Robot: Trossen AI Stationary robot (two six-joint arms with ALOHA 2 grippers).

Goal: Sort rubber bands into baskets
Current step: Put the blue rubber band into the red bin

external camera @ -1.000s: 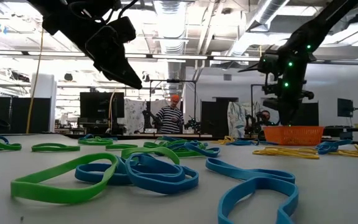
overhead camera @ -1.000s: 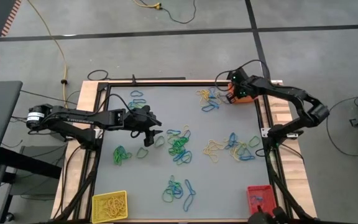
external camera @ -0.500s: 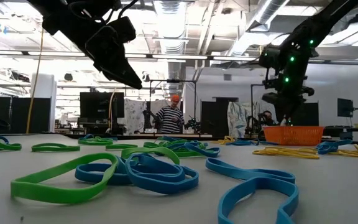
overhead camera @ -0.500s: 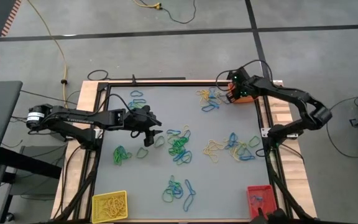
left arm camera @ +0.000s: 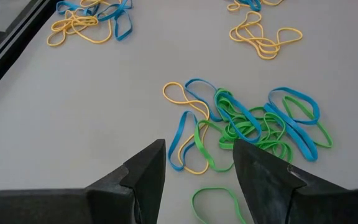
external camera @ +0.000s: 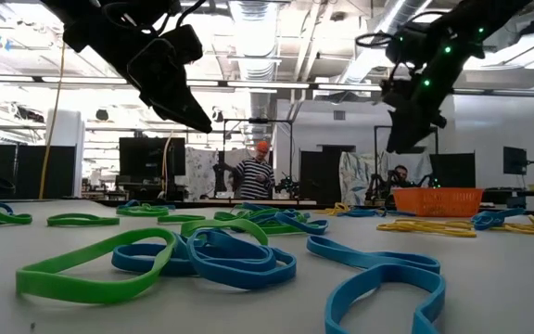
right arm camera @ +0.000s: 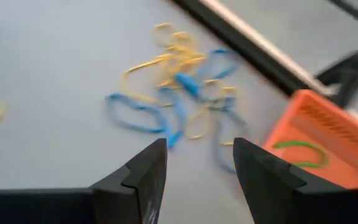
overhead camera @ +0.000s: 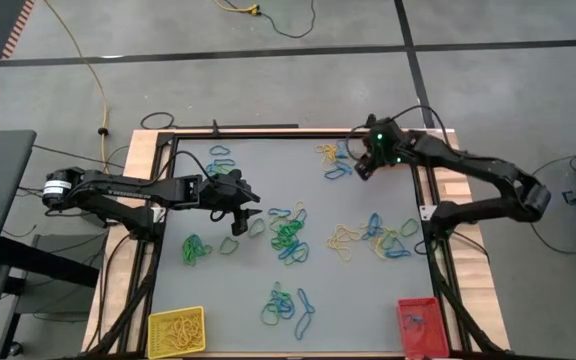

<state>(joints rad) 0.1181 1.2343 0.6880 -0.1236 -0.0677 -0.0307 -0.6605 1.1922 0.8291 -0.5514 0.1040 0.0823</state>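
Big grey worktop (overhead camera: pixel 258 190) with wood down both sides.

Left arm reaching in from the left side. Left pincer (overhead camera: pixel 237 220) up in the air above the middle-left of the worktop. Part open, holding nothing. Just past it, a messy heap of green, blue and yellow rubber bands (overhead camera: pixel 288 236).

Right arm reaching in from the right side, up at the far right corner. Right pincer (overhead camera: pixel 361 168) in the air too, let go and empty. Under it, a small bunch of yellow and blue bands (right arm camera: pixel 179 93) right beside the orange basket (right arm camera: pixel 328 140). One green band (right arm camera: pixel 297 148) lying inside that basket.

Yellow basket (overhead camera: pixel 176 330) at the near left corner, full of yellow bands. Red basket (overhead camera: pixel 417 325) at the near right corner, with something small in it, too tiny to tell.

More bands all over the worktop in little heaps, none touching either pincer.
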